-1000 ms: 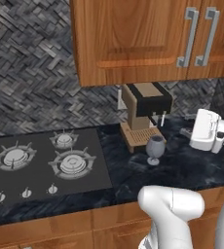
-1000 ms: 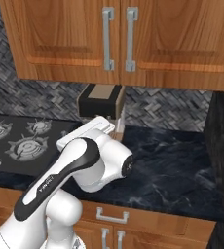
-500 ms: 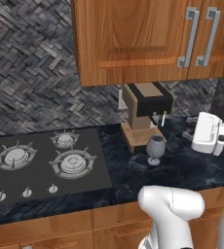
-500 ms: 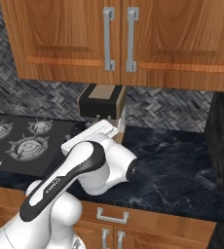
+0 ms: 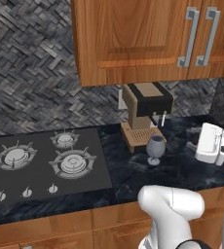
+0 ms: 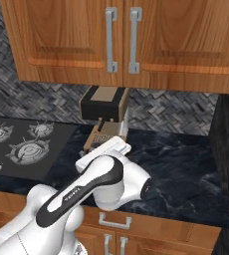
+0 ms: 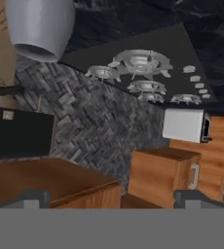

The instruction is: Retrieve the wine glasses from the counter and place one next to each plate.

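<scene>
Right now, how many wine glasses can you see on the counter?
1. The wine glass stands upright on the counter, just in front of the coffee machine. Another may be hidden.

1. A coffee machine [image 5: 145, 109], brown with a black band, stands against the backsplash [image 5: 31, 73], under the wall cabinets [image 5: 148, 39].
2. A black stovetop [image 5: 43, 160] with five burners lies to its left; five knobs [image 5: 26, 192] sit along its front edge.
3. A white toaster [image 7: 184, 125] shows in the hand view, beyond the stovetop.
</scene>
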Controlling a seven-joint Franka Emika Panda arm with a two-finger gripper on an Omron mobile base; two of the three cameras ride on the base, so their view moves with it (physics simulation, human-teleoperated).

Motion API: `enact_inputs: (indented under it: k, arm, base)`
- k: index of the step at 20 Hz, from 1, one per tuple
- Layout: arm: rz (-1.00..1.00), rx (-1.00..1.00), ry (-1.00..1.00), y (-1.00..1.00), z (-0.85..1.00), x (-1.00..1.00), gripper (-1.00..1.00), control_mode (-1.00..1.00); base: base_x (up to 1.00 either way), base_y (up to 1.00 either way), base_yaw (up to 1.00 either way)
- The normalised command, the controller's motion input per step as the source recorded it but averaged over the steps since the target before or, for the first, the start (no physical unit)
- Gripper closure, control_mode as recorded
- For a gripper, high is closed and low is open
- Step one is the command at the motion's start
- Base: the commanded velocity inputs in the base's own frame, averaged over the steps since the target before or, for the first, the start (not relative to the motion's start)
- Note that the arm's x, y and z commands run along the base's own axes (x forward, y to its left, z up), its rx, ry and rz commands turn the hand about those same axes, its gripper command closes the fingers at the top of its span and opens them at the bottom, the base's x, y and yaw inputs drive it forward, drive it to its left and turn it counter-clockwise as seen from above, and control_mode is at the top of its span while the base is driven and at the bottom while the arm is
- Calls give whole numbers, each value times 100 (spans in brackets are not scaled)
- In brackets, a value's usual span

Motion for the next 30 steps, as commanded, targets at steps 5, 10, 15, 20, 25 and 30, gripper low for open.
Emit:
enact_inputs:
  k: [5,10,15,20,25,30]
  arm:
    - [1,0,0,-27,-55,43,-100,-100]
    - [4,0,0,-34,-50,46,-100,-100]
    - [10,0,0,-18,-52,43,-100,-100]
    - [18,0,0,-18,-59,22,-100,-100]
    - [15,0,2,-8,-55,22,-100,-100]
    - [3,-1,11,0,-49,43,-100,-100]
  base:
    - [0,0,0]
    - [0,0,0]
    - [0,0,0]
    - [0,0,0]
    - [0,0,0]
    - [0,0,0]
